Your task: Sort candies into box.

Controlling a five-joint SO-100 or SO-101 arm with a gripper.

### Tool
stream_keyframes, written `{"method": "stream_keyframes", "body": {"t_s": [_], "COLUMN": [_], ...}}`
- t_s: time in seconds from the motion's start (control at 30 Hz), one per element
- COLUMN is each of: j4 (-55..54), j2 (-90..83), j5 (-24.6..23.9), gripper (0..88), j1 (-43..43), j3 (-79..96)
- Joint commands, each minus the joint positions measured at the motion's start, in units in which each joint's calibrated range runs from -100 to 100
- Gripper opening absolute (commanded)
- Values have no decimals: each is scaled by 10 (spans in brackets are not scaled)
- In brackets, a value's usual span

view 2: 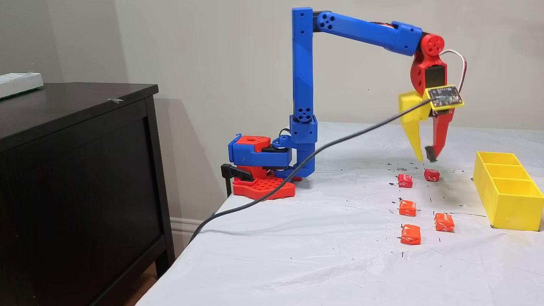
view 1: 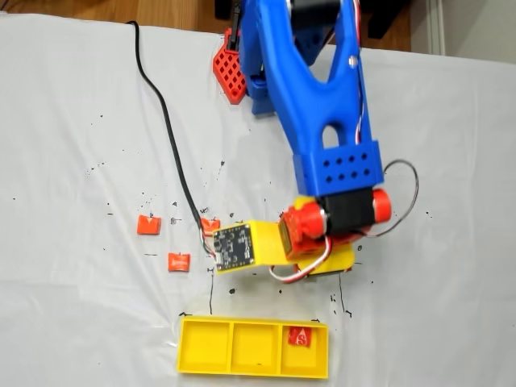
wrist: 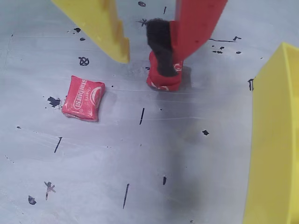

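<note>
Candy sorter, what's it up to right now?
The arm's gripper hangs open just above a red candy on the white table cover, holding nothing. In the wrist view that candy sits under the red finger. One candy already lies in an end compartment of the yellow box. Four more candies lie loose nearby.

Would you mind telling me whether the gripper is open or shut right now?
Open. In the wrist view the gripper shows a clear gap between its yellow and red fingers, hanging above a red candy on the table, not gripping it.
</note>
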Motion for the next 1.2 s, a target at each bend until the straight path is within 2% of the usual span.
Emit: {"method": "stream_keyframes", "body": {"t_s": [0.0,0.2,0.53,1.17], "j4": [7,-14,-53,-47], "j2": [3,9,3,60], "j5": [9,12,19,27], "gripper": [192,264,239,240], "j1": [-5,-8,-25,-23], "j3": [-58,-58,-9,-21]}}
